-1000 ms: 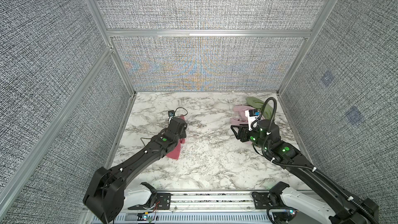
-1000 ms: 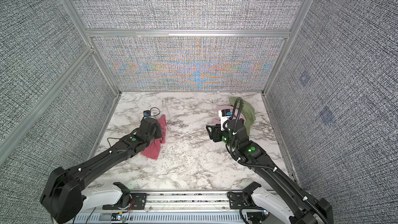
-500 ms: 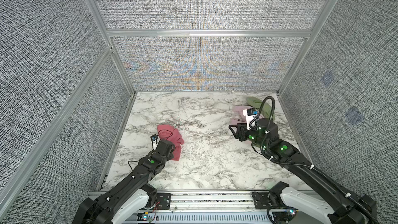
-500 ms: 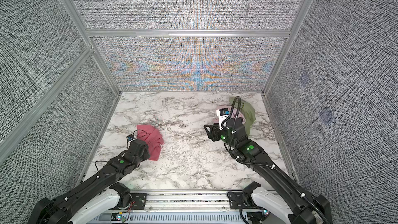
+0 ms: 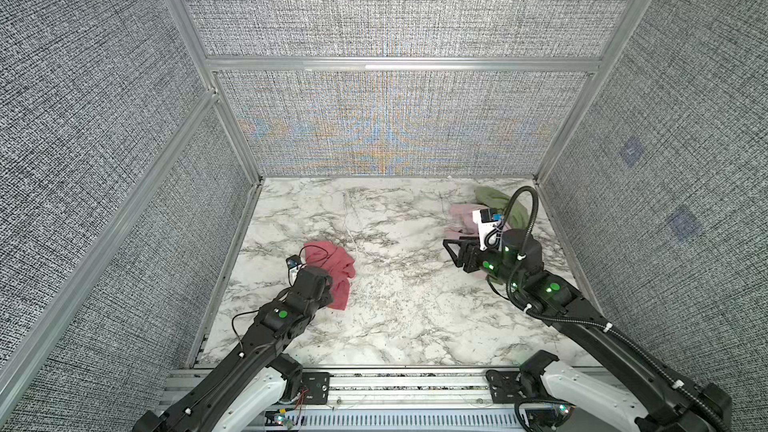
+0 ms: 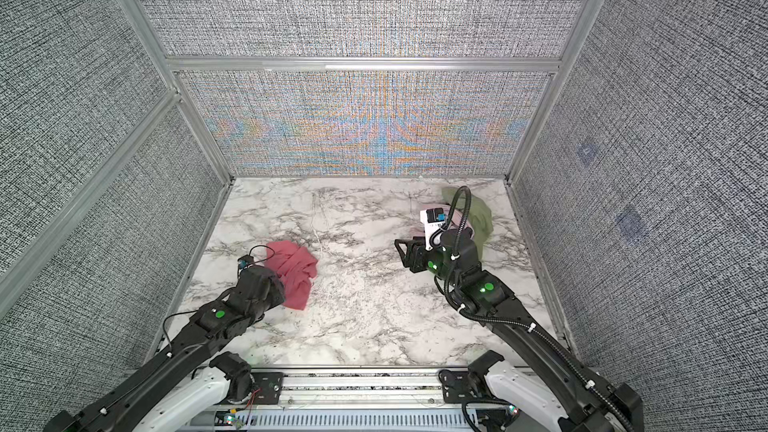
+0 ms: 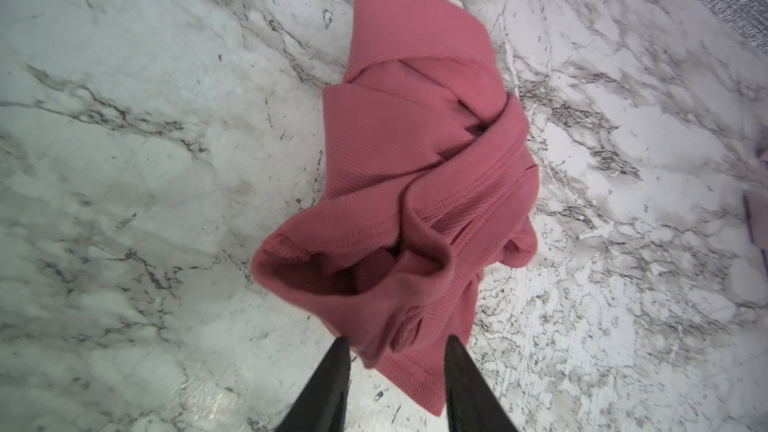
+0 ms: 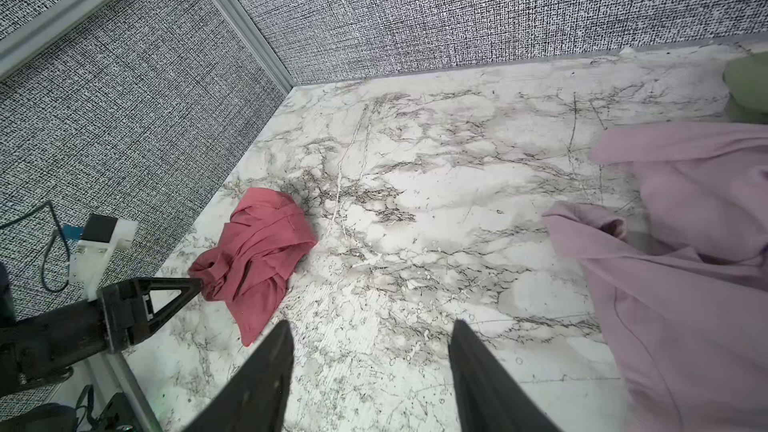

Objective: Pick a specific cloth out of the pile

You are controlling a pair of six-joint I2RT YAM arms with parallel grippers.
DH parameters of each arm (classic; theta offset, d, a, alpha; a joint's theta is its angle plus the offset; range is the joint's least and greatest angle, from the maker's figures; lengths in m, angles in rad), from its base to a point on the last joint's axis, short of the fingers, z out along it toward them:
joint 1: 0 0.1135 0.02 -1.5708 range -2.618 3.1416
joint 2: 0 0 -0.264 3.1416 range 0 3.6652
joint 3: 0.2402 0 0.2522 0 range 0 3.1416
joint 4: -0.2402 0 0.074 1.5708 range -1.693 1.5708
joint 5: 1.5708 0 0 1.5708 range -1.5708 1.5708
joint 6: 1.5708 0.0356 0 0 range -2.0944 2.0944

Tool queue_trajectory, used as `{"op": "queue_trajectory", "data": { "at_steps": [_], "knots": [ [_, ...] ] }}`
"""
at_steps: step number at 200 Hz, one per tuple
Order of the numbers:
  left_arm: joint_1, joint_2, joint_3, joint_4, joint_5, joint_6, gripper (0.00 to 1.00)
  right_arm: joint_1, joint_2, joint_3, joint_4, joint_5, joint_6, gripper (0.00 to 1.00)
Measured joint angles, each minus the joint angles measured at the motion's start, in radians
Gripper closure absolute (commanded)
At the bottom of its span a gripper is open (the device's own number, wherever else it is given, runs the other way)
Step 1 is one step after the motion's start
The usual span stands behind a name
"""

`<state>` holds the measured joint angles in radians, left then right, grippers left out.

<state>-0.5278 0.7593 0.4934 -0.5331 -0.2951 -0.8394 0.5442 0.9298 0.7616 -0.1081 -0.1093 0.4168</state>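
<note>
Cloth of rose red lies crumpled on the left side of the bench. It is well apart from the pile in the far right corner, where a pink cloth and a green cloth lie touching. The left hand is part way open with an edge of the cloth between its two fingers, and the right hand is a little over half open, holds nothing, and hangs over bare bench near the pink cloth.

Rose-red cloth: ribbed knit, matt. Table: smooth marble-look, slight sheen. Walls: coarse woven fabric. Frame: brushed metal.
</note>
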Motion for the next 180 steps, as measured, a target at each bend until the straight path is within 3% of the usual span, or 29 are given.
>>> {"op": "queue_trajectory", "data": {
  "at_steps": [56,117,180],
  "knots": [
    [0.0,0.012,0.103,-0.04,-0.013,0.091,0.59,0.0,0.013,0.002,0.005,0.0,0.007,0.38],
    [-0.001,0.329,0.113,0.135,0.042,0.177,0.61,0.001,0.038,0.002,0.007,-0.003,0.019,0.38],
    [0.011,0.612,0.171,0.212,-0.017,0.154,0.62,0.002,0.081,0.045,0.006,-0.003,0.021,0.38]
  ]
}}
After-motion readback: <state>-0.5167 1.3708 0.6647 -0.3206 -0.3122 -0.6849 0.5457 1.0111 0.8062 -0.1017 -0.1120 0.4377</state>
